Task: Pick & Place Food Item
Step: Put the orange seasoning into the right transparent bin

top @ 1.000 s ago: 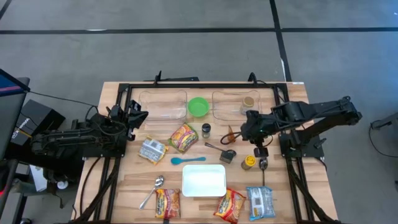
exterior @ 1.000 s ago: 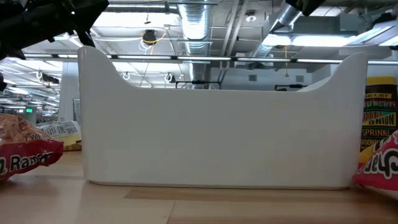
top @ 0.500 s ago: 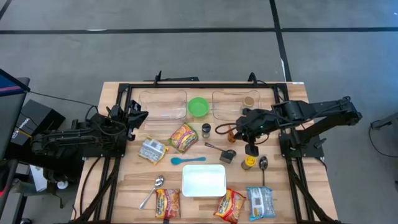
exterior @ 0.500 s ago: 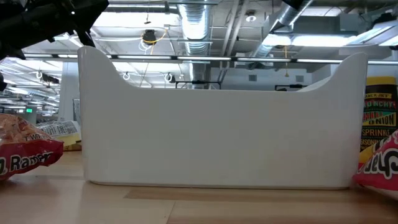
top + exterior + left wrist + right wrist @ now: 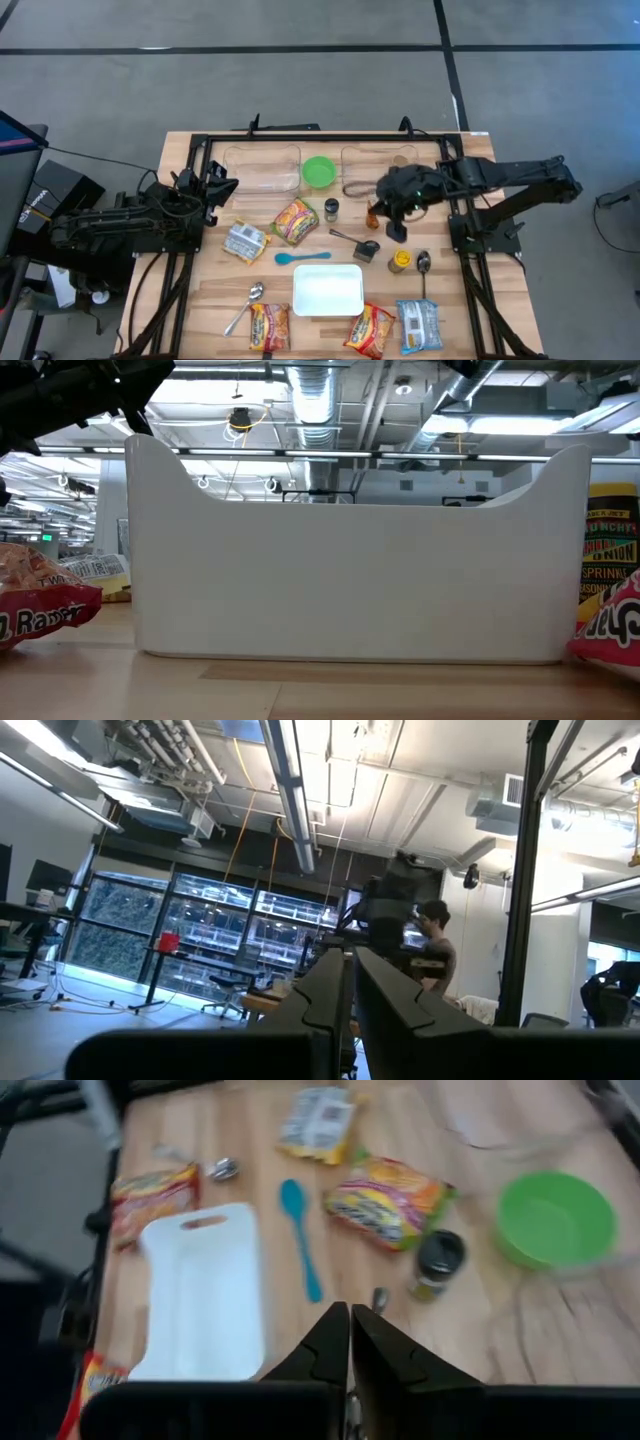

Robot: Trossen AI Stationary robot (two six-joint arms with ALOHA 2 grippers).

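Table point(image 5: 190, 300): 5 noodle packets point(image 5: 295, 220), 3 spoons point(image 5: 303, 257); both pincers closed, empty.

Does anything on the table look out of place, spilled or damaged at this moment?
Nothing stands out. The noodle packets, the blue spoon and the white tray lie loosely scattered but intact, and no spill shows. The right gripper hangs shut above the table with nothing in it.

high: looking straight down on whole surface point(image 5: 200, 300) | low: facing white tray point(image 5: 350, 575) close | right wrist: sharing tray point(image 5: 205, 1295)
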